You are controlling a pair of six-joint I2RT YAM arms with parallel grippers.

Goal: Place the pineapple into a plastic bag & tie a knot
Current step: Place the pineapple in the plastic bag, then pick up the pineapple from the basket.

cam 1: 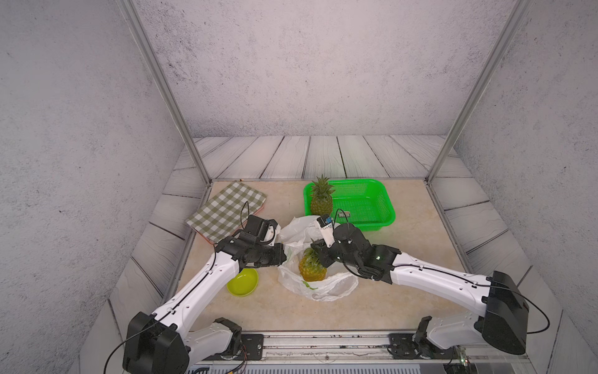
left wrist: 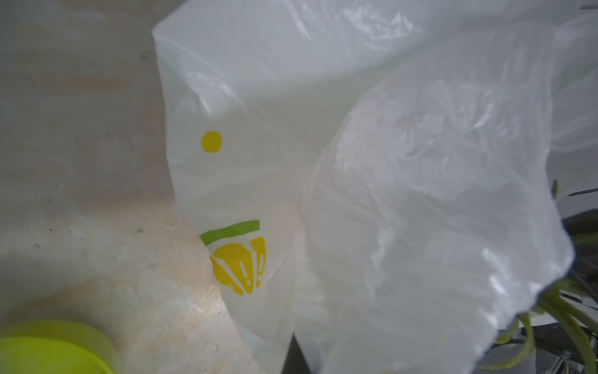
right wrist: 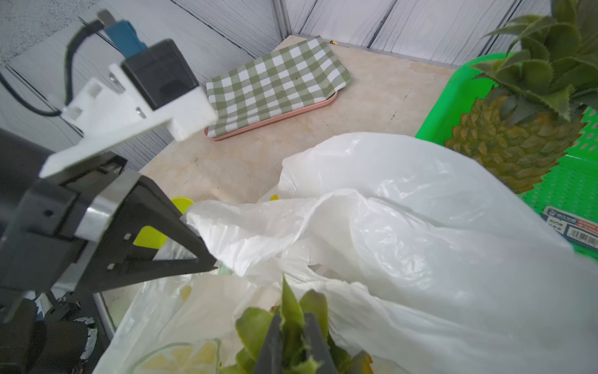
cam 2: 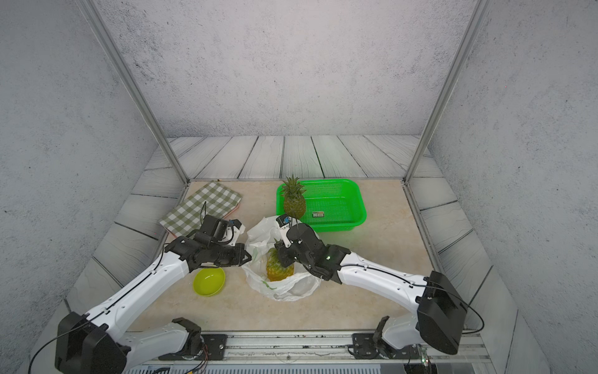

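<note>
**Left pincer (cam 2: 248, 256) pressed together on the rim of the thin white lemon-print plastic bag (cam 1: 326, 288); right pincer (right wrist: 293, 323) pinching the leafy crown of the small golden pineapple (cam 1: 312, 270).**

The bag's slumped just beside the bright green plastic mesh basket (cam 1: 385, 207), on its robot-facing side, with the pineapple standing in the open mouth. My worry: that film looks slippery, so it could slide out of the left grip and the mouth would flop shut. The fruit's upright and top-heavy too, so a careless release might tip it over the low rim. Spiky leaves could also snag the plastic. No knot yet.
</note>
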